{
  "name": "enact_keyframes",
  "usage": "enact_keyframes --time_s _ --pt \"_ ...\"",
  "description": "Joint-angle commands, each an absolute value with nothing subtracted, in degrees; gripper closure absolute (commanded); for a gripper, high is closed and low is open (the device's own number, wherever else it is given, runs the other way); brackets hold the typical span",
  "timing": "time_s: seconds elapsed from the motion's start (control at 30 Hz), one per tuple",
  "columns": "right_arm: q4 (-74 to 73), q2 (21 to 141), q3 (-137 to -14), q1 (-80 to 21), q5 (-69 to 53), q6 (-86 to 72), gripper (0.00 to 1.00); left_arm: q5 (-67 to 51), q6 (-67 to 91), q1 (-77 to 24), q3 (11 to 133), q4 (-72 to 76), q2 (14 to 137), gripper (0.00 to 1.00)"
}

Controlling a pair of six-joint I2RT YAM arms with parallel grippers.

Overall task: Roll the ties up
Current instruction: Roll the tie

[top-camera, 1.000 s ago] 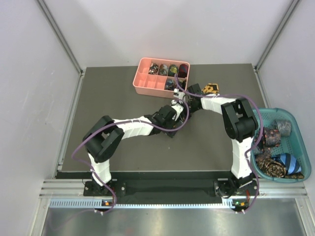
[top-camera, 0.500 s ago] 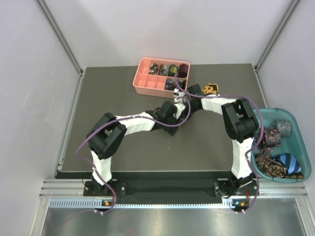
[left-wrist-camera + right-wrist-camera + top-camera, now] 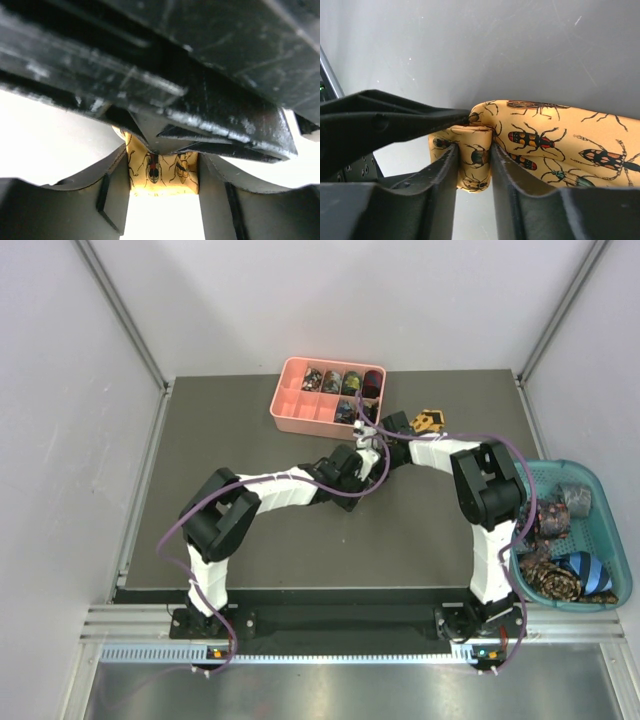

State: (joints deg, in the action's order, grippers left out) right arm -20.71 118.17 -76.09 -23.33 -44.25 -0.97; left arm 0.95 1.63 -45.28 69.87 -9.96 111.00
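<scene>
As right pincer pinches, yellow beetle-print tie

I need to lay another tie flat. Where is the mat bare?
Bare: the mat left of the pink tray, and the front strip between the arms' bases. Crowded: below the tray, where left gripper and right gripper pinch the yellow tie.

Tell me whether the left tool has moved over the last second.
Yes. The left tool, gripping the yellow tie, has shifted slightly to the right in the top view.
</scene>
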Motion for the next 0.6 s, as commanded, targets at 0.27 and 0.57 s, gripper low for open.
enact_keyframes --time_s 0.27,0.57 --pt "-12.0 112.0 -71.5 -18.0 -44.2 -9.0 0.58 1.4 0.6 -46.2 69.8 -14.1 114.4 0.52" --pt "-0.4 103.5 -64.1 -11.2 -39.5 -20.1 0.55 0.5 0.9 -46.2 70.3 -14.8 116.5 0.54"
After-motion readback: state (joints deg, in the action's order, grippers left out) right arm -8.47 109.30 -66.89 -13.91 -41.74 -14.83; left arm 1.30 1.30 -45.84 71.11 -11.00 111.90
